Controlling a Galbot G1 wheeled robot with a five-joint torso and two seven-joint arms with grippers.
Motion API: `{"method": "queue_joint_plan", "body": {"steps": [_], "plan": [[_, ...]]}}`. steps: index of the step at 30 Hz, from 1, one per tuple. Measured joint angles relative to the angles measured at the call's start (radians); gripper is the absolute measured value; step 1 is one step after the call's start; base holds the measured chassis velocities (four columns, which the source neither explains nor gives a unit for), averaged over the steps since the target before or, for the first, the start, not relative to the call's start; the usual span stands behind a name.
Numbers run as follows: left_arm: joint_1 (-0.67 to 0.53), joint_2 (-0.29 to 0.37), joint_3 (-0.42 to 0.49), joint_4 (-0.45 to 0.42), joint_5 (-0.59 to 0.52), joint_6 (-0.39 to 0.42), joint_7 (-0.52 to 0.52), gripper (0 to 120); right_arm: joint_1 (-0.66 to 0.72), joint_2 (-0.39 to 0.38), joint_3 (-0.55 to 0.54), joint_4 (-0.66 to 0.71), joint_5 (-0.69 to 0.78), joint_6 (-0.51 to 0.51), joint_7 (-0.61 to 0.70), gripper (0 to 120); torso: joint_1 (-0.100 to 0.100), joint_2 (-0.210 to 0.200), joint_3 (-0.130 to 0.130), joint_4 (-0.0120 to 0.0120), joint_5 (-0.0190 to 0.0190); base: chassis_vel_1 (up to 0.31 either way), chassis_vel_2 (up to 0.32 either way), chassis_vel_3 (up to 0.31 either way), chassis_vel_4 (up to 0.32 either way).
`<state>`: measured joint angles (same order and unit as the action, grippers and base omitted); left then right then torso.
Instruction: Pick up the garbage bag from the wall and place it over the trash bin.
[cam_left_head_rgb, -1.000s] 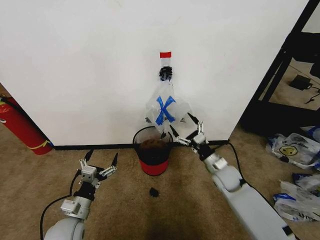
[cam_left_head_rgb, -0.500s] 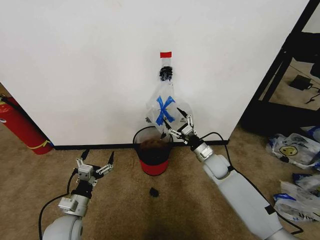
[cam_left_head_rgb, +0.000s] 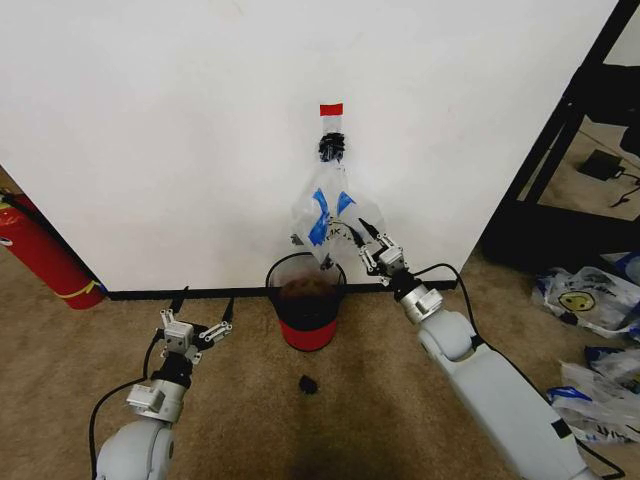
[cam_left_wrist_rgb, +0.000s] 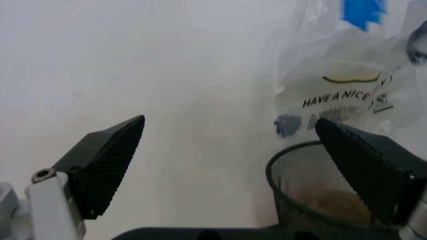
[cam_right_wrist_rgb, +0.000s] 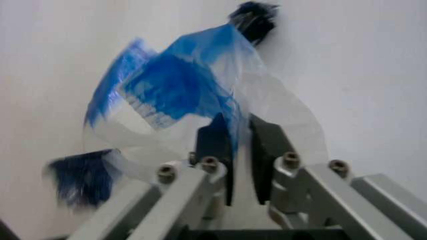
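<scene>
The garbage bag (cam_left_head_rgb: 322, 212) (cam_right_wrist_rgb: 167, 85), thin translucent plastic with blue print, hangs on the white wall (cam_left_head_rgb: 180, 120) from a red tape strip (cam_left_head_rgb: 331, 109). My right gripper (cam_left_head_rgb: 362, 236) (cam_right_wrist_rgb: 239, 127) is shut on the bag's lower right side, pinching the film between its dark pads. Directly below stands the trash bin (cam_left_head_rgb: 308, 333) (cam_left_wrist_rgb: 300, 200), red with a black mesh top. My left gripper (cam_left_head_rgb: 201, 305) (cam_left_wrist_rgb: 230, 122) is open low over the carpet, left of the bin and holding nothing.
A red fire extinguisher (cam_left_head_rgb: 40, 250) leans at the left by the black baseboard (cam_left_head_rgb: 180, 293). Several lumpy smiley bags (cam_left_head_rgb: 585, 298) lie on the carpet at the right, beside a black shelf frame (cam_left_head_rgb: 560, 140). A small dark scrap (cam_left_head_rgb: 308, 383) lies in front of the bin.
My right gripper moved in from the right of the bin and shut on the bag, crumpling its blue print. My left gripper edged slightly toward the wall.
</scene>
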<state>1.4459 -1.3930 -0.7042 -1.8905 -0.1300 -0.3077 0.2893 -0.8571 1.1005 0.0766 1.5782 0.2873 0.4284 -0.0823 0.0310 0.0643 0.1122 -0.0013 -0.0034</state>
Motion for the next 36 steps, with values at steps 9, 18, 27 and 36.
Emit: {"method": "queue_joint_plan", "body": {"steps": [9, 18, 27, 36], "plan": [[-0.161, 0.161, 0.145, -0.057, -0.104, 0.101, 0.008, 100, -0.053, -0.010, 0.010, 0.043, 0.238, 0.003, 0.007, 0, 0.000, 0.000, 0.000, -0.0005, 0.0001, 0.000, 0.000, 0.000, 0.000], [-0.351, 0.387, 0.400, -0.127, -0.629, 0.319, -0.069, 100, -0.057, 0.015, 0.022, -0.001, 0.240, 0.036, -0.034, 0, 0.000, 0.000, 0.000, -0.0001, 0.0001, 0.000, 0.000, 0.000, 0.000], [-0.511, 0.424, 0.554, -0.130, -0.650, 0.443, -0.244, 100, -0.077, 0.026, 0.037, 0.015, 0.230, 0.040, -0.052, 0, 0.000, 0.000, 0.000, -0.0002, 0.0000, 0.000, 0.000, 0.000, 0.000], [-0.606, 0.321, 0.690, -0.028, -0.234, 0.535, -0.406, 100, -0.111, 0.023, 0.052, 0.056, 0.226, 0.044, -0.074, 0, 0.000, 0.000, 0.000, -0.0004, 0.0001, 0.000, 0.000, 0.000, 0.000]]}}
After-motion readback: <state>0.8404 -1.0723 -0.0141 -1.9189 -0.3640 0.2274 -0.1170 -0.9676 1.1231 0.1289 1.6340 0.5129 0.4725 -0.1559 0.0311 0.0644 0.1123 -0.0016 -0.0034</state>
